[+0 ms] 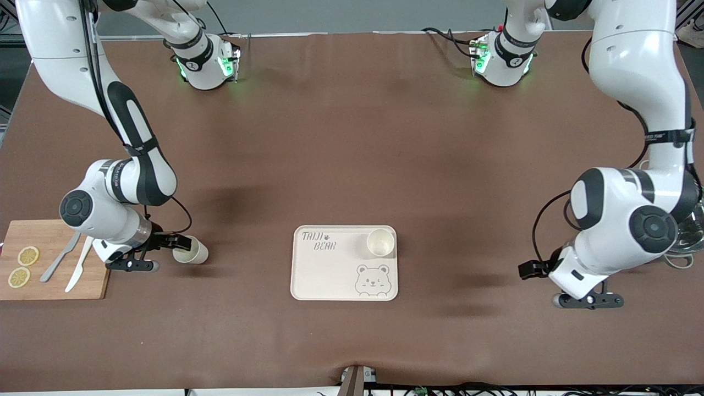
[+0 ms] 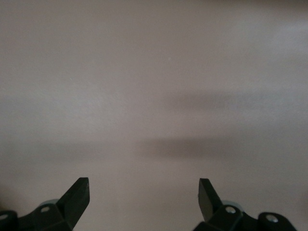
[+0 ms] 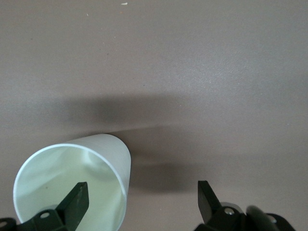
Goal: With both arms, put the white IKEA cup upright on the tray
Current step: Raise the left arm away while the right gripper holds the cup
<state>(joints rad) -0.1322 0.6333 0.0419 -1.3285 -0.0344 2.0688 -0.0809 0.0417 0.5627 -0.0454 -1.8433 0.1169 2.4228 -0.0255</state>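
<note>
A white cup (image 1: 191,250) stands upright on the brown table, toward the right arm's end, its mouth facing my right gripper (image 1: 175,242). In the right wrist view the cup (image 3: 72,183) shows its open mouth. My right gripper (image 3: 143,192) is open, one finger at the mouth and the other outside, with the cup's wall between them. A second white cup (image 1: 380,242) stands upright on the cream tray (image 1: 330,275). My left gripper (image 1: 529,269) is open and empty over bare table (image 2: 154,96), toward the left arm's end (image 2: 144,190).
A wooden cutting board (image 1: 52,286) with two lemon slices (image 1: 23,266), and two knives (image 1: 60,257) lies beside the right arm. A pot with a clear lid (image 1: 687,242) sits partly hidden by the left arm.
</note>
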